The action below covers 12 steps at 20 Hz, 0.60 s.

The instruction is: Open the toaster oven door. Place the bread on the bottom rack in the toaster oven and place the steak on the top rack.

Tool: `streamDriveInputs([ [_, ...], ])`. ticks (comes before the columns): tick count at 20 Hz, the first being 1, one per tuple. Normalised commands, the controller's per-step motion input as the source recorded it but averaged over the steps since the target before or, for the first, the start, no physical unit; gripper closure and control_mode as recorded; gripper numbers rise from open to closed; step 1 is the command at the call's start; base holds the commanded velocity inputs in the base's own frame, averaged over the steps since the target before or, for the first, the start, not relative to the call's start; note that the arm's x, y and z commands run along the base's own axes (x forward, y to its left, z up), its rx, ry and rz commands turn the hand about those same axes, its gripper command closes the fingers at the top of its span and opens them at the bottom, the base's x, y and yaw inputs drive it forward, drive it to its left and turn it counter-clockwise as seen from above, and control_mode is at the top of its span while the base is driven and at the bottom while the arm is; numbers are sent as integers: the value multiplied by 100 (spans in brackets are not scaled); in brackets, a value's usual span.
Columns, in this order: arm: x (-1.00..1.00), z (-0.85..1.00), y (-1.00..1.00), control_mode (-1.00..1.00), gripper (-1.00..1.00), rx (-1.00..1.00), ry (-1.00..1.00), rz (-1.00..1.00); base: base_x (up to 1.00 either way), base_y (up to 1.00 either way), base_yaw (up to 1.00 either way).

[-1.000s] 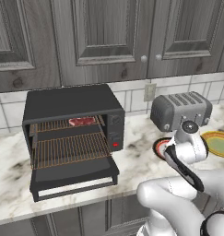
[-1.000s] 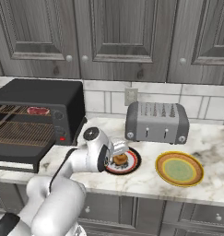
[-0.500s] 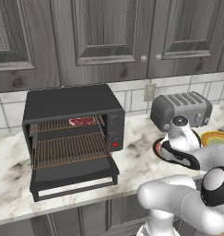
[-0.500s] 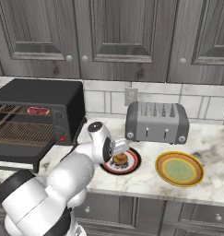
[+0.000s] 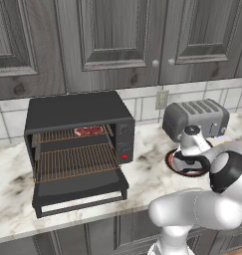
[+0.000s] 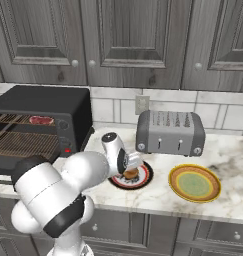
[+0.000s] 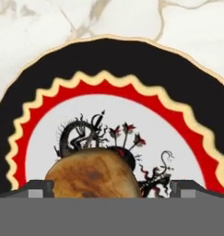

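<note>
Three cameras: two behind the arm, one on the hand

The left base view looks forward and down from behind the gripper (image 5: 188,160), the toaster oven (image 5: 80,142) off to its left. The right base view faces the same counter from the other side, sharing the toaster oven, silver toaster (image 6: 169,132) and plate (image 6: 143,178). The hand view sits close, looking straight down on the plate beneath the gripper.

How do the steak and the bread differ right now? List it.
Place: the steak lies on the top rack inside the toaster oven; the bread sits on a black-rimmed plate on the counter.
Look: the steak is a flat red slab; the bread is a rounded golden-brown lump.
Access: the gripper hangs over the bread, jaws open; nothing is near the steak.
Both are ungripped food.
</note>
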Motion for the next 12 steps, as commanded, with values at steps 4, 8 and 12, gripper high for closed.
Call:
streamDriveInputs([
  [4, 27, -27, -2, -100, -100, 0, 0, 0, 0, 0, 0],
  [8, 11, -28, 0, -100, 100, 0, 0, 0, 0, 0, 0],
  [12, 1, -18, 0, -100, 100, 0, 0, 0, 0, 0, 0],
])
